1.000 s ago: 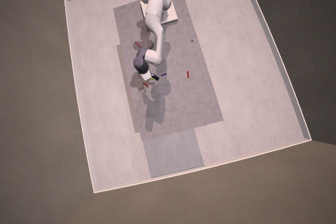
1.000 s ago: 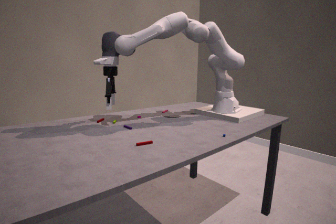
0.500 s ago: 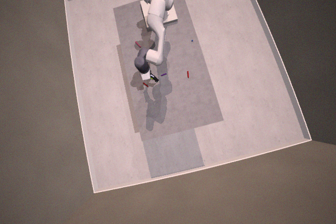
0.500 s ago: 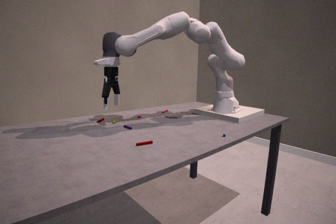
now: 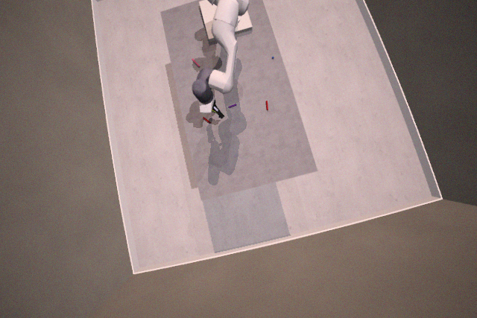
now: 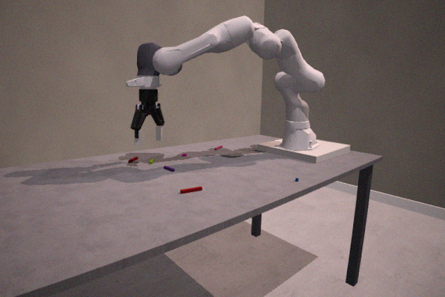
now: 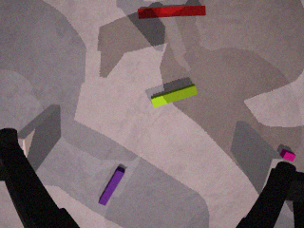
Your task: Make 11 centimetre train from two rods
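My gripper [image 6: 148, 139] [image 7: 148, 129] is open and empty, well above the table. A lime rod [image 6: 151, 161] [image 7: 174, 95] lies flat beneath it, ahead of the line between the fingertips in the wrist view. A purple rod [image 5: 232, 106] [image 6: 169, 168] [image 7: 112, 185] lies apart from it, nearer the left finger in the wrist view. One red rod [image 5: 206, 120] [image 6: 133, 159] [image 7: 172, 11] lies beyond the lime rod. Another red rod [image 5: 266, 105] [image 6: 191, 190] lies alone towards the table's near side in the exterior view. No rods touch.
A short magenta rod [image 6: 183, 154] [image 7: 288, 155] lies beside the right finger in the wrist view. A pink rod [image 5: 196, 62] [image 6: 218, 147] lies nearer the robot's base plate [image 6: 323, 156]. A tiny blue rod [image 5: 273, 57] [image 6: 297, 179] lies near the table's long edge.
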You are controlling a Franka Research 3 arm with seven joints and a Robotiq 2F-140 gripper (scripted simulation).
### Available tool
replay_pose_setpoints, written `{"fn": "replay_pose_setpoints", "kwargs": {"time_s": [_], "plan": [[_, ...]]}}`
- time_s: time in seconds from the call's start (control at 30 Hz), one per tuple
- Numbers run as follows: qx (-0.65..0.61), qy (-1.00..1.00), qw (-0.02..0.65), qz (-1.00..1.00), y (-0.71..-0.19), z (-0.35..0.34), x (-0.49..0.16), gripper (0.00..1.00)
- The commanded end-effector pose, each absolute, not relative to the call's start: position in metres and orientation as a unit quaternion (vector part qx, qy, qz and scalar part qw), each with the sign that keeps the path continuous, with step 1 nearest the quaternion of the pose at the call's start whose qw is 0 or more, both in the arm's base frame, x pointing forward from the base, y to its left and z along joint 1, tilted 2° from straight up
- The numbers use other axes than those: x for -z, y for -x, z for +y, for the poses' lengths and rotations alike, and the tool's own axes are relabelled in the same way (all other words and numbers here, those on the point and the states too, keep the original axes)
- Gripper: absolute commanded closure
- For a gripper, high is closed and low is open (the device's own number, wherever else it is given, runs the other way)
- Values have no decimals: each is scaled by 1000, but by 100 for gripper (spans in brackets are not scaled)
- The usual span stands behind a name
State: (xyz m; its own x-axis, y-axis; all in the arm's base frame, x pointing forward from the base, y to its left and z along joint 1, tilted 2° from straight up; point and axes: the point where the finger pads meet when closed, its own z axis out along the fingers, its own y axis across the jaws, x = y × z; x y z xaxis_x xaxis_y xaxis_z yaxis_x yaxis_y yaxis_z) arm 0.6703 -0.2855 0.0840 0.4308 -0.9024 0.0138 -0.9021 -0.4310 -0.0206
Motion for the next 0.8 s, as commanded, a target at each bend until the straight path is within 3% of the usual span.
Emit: {"fn": "replay_pose_setpoints", "kwargs": {"time_s": [0.0,0.77], "plan": [[7,798,5,602,-669,-282,-81,0],[6,671,6,741,-666,-272,-78,0]]}}
